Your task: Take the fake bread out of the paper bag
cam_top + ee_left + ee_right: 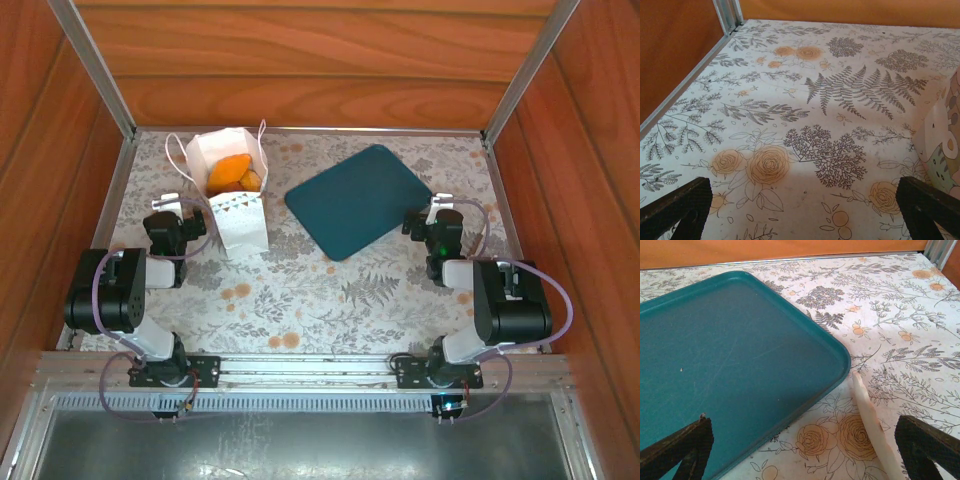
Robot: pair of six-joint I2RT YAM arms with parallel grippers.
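Fake bread (232, 172) in paper bag (241, 222), bench's (330, 300) far-left corner
My left claw (805, 210) and right claw (805, 450) spread, empty

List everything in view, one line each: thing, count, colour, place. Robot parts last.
paper bag: one, white, upright, far left of the table.
fake bread: at least two pieces showing, golden-orange, inside the bag's open top.
tray: one, dark teal, lying flat, far centre-right.
table cover: one, white with grey ferns and orange roses, under everything.
walls: wood-brown, on three sides.
left end effector: one, black, open, low over the cover beside the bag.
right end effector: one, black, open, at the tray's near edge.
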